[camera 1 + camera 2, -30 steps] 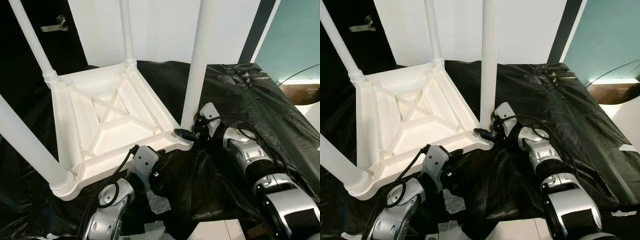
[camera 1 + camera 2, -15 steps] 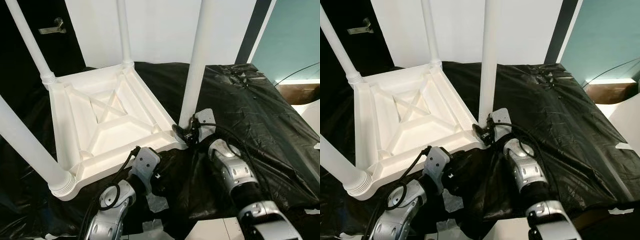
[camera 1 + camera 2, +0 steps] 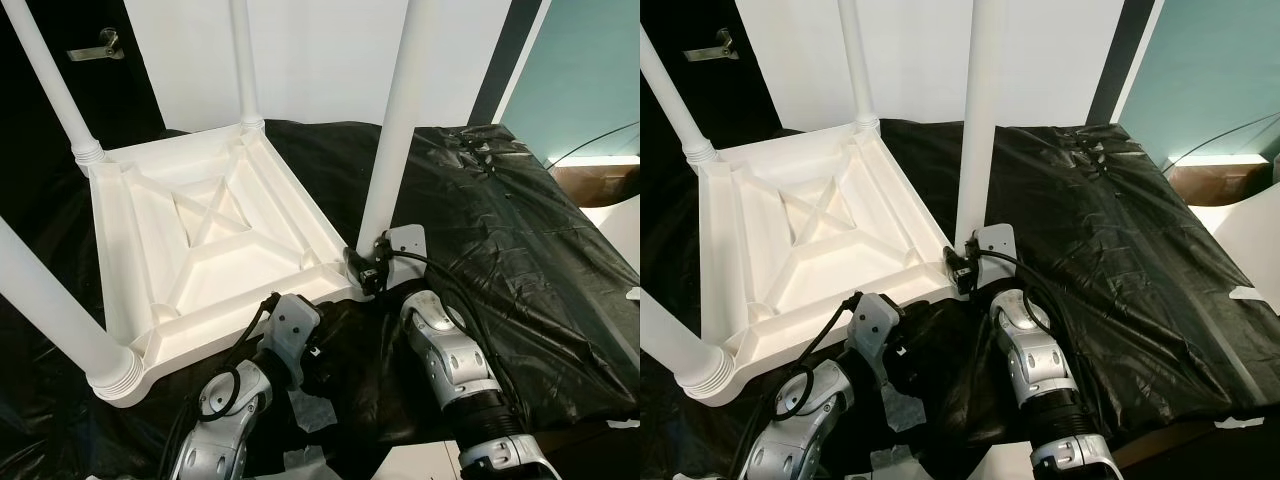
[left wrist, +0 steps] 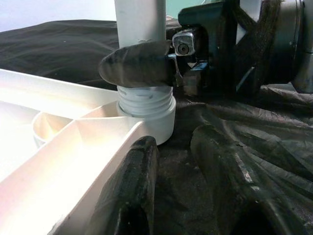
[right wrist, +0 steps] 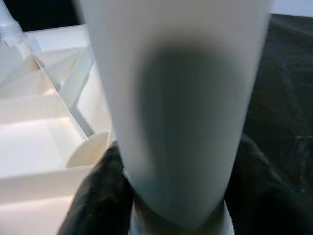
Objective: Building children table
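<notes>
— While the left gripper (image 4: 195, 205) is lying low on the black plastic sheet (image 3: 520, 260), how are its fingers sitting?
— Parted and holding nothing, pointing at the corner of the upturned white table (image 3: 190, 250).
— And the right gripper (image 3: 362, 268)?
— It is clamping the base of the nearest table leg (image 3: 395, 130), which is standing upright in that corner socket. Three other legs are rising beyond.

Crinkled black plastic sheeting (image 3: 520, 230) covers the work table. Behind it stands a white wall (image 3: 320, 55), with a black door (image 3: 100, 80) and its metal handle (image 3: 88, 45) to the left, and a teal panel (image 3: 585, 70) to the right.
</notes>
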Tool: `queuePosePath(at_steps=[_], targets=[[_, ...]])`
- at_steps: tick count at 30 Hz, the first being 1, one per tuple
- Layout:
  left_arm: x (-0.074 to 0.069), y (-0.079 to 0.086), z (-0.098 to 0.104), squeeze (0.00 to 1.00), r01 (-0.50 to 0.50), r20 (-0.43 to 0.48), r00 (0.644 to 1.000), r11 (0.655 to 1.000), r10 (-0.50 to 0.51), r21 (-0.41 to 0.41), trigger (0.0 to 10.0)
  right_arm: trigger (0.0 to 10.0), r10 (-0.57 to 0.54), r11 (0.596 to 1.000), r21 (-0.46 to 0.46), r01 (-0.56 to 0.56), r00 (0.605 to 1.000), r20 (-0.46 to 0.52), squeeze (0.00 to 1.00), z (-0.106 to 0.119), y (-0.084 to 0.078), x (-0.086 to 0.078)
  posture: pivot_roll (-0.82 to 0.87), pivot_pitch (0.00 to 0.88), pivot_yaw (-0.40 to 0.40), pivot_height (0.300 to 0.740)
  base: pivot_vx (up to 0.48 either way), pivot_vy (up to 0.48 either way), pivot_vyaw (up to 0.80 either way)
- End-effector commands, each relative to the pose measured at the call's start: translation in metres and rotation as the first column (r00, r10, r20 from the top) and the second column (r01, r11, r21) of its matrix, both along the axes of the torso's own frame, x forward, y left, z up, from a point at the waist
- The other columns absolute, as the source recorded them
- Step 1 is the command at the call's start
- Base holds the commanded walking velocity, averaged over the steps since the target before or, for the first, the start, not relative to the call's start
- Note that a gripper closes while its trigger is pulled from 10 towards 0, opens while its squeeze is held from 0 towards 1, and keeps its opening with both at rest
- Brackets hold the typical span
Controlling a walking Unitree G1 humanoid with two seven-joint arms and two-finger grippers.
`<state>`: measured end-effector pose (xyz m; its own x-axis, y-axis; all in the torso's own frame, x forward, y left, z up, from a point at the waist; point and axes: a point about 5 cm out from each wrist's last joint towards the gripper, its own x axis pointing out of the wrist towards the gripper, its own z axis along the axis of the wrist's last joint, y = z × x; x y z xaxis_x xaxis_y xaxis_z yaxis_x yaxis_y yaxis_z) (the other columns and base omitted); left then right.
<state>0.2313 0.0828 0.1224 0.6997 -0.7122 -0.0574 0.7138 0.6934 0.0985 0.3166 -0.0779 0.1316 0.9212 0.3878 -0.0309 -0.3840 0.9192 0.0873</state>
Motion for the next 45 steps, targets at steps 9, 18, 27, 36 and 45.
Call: queuePosePath(at_steps=[9,18,27,36,45], targets=[[0.004,0.002,-0.001,0.0,-0.09,0.002,0.996,0.996,0.09,0.005,10.0,10.0,0.098,0.995,0.018,-0.097,0.994,-0.044,1.0,-0.004,-0.014,-0.004,0.14,0.012,-0.055,0.74,0.0,0.0,0.0],[0.006,0.006,-0.001,0.0,-0.085,0.007,0.996,0.996,0.085,0.016,10.0,10.0,0.325,0.94,-0.113,-0.321,0.946,0.015,0.0,0.004,-0.042,0.007,0.12,0.005,-0.044,0.74,0.0,0.0,0.0],[0.01,0.009,0.001,0.0,-0.08,0.015,0.997,0.996,0.079,0.025,10.0,10.0,0.462,0.868,-0.203,-0.454,0.887,-0.007,0.0,0.009,-0.049,0.02,0.11,0.0,-0.02,0.74,0.0,0.0,0.0],[0.015,0.01,0.007,0.0,-0.075,0.033,0.997,0.997,0.074,0.03,10.0,10.0,0.633,0.729,-0.291,-0.62,0.772,-0.058,0.0,0.017,-0.024,0.037,0.14,0.0,-0.016,0.74,0.0,0.0,0.0],[0.014,0.013,0.008,0.0,-0.094,0.035,0.995,0.995,0.093,0.029,10.0,0.0,0.679,0.66,-0.331,-0.674,0.724,-0.12,0.0,0.01,-0.029,0.036,0.15,0.001,-0.025,0.74,0.0,0.0,0.0]])
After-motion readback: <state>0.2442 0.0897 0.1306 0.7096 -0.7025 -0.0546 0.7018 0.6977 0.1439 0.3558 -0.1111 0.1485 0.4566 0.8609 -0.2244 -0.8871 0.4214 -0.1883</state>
